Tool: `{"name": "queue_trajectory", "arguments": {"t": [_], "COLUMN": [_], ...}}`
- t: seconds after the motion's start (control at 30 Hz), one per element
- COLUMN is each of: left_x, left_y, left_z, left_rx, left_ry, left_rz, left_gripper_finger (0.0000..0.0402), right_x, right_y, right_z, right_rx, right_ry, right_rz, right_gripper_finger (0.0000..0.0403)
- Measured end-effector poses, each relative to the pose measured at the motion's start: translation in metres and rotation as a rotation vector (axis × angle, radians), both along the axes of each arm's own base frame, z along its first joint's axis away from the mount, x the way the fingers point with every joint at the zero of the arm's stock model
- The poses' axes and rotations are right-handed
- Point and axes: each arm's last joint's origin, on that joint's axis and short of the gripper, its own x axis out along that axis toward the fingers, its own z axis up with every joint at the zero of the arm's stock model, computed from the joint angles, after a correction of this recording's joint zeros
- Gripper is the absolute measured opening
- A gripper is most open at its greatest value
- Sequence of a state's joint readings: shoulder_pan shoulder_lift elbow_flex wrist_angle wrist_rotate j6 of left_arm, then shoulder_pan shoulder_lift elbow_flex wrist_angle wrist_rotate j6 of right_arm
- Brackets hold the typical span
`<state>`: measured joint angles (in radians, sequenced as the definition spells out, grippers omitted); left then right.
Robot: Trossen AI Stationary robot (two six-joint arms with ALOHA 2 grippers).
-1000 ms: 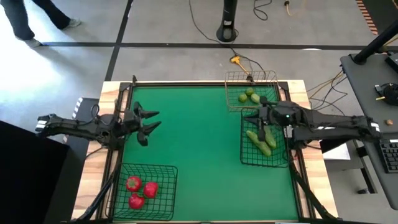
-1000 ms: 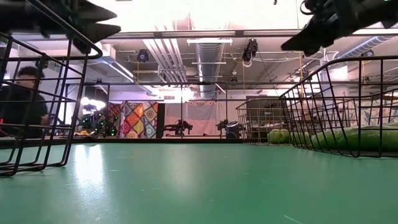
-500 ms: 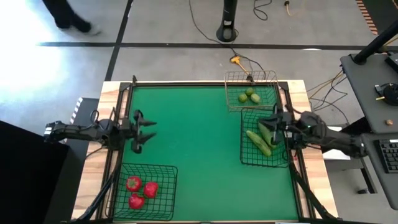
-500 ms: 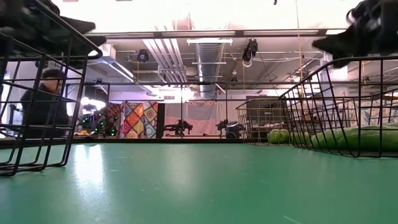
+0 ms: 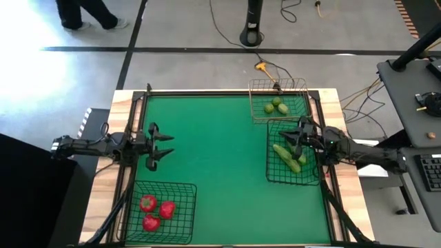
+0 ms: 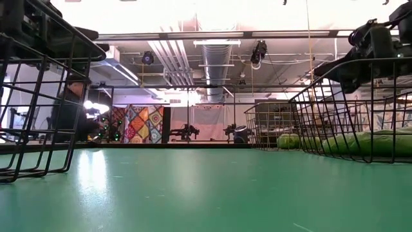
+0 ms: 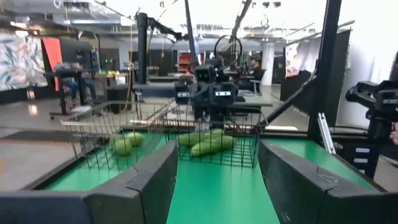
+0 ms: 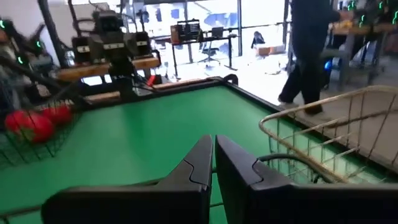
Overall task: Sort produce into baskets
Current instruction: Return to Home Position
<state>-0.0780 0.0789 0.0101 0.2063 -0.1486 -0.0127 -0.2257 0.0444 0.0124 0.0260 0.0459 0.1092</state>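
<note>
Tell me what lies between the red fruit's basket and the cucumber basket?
Only bare green table separates the red-fruit basket from the cucumber basket, per the high view.

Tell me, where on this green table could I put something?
Bare: the green mat mid-table, between the left gripper and the cucumber basket, and the strip right of the red-produce basket. Crowded: the right edge, with tan basket, cucumber basket and right gripper.

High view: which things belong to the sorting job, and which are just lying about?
Job: three red tomatoes in the lower-left black basket; green cucumbers in the right black basket; light-green round fruit in the tan basket; left gripper, open; right gripper, shut.

Lying about: yellow plug and cables on the floor; stand base; desk; a person's legs.
</note>
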Motion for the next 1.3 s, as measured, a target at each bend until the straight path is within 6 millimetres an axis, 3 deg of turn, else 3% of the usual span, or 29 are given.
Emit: {"name": "queue_trajectory", "arguments": {"t": [0.1,0.53,0.73,1.3], "left_x": [0.0008,0.0007,0.002,0.0044], "left_y": [-0.0001,-0.0008,-0.0009,-0.0011], "left_z": [-0.0015,-0.0015,-0.0031,-0.0061], "left_rx": [-0.029,-0.019,-0.017,-0.015], "left_ry": [0.015,0.015,0.033,0.068], "left_rz": [-0.005,-0.029,-0.029,-0.029], "left_gripper_finger": [0.0208,0.0208,0.0208,0.0208], "right_x": [0.0017,0.0062,0.0069,0.0068], "right_y": [0.0012,0.0018,0.0017,0.0017], "right_z": [-0.0004,-0.0054,-0.0066,-0.0067], "right_rx": [-0.072,-0.091,-0.225,-0.086], "right_ry": [0.028,0.095,0.143,0.106], "right_rz": [0.009,0.027,0.036,0.029], "right_gripper_finger": [0.0013,0.0013,0.0013,0.0013]}}
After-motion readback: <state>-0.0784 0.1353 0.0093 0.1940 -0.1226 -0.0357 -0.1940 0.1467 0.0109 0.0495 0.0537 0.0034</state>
